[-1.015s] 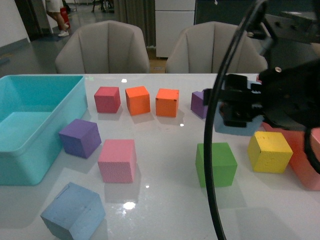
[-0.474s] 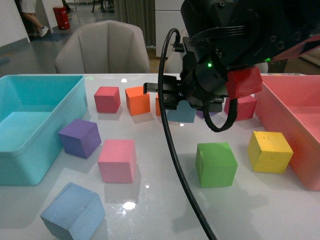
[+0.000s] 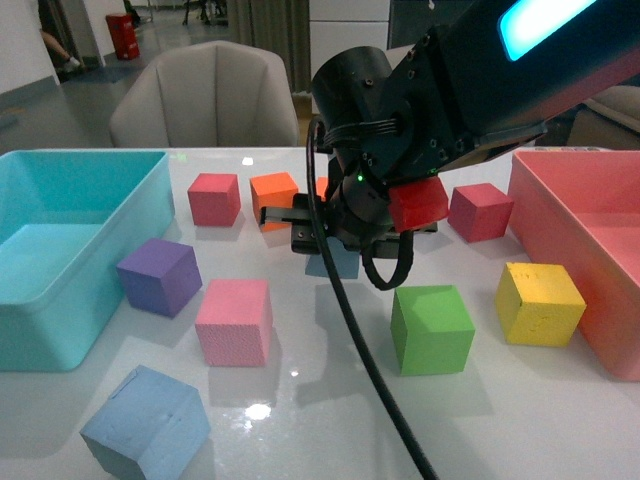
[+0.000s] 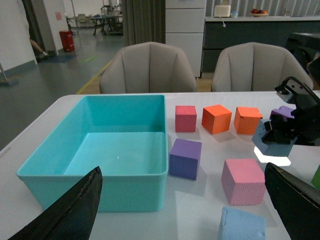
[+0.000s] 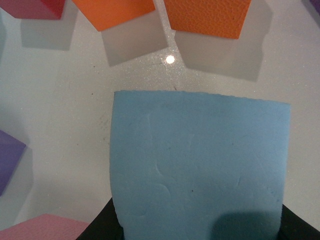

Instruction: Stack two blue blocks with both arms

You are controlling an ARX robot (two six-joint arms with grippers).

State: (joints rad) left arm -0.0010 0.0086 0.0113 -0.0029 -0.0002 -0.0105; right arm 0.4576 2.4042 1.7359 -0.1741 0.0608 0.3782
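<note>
Inside right gripper [image 3: 331,240], blue block [image 5: 200,160], gripped

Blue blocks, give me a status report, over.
Right gripper shut on one blue block. Left gripper open, empty. Second blue block loose, near left. Pink cube sits between them.

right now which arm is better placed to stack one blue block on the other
Right. The right gripper is shut on one blue block over the middle of the table, ready to place. The other blue block sits free at the near left. The left gripper is open and empty.
</note>
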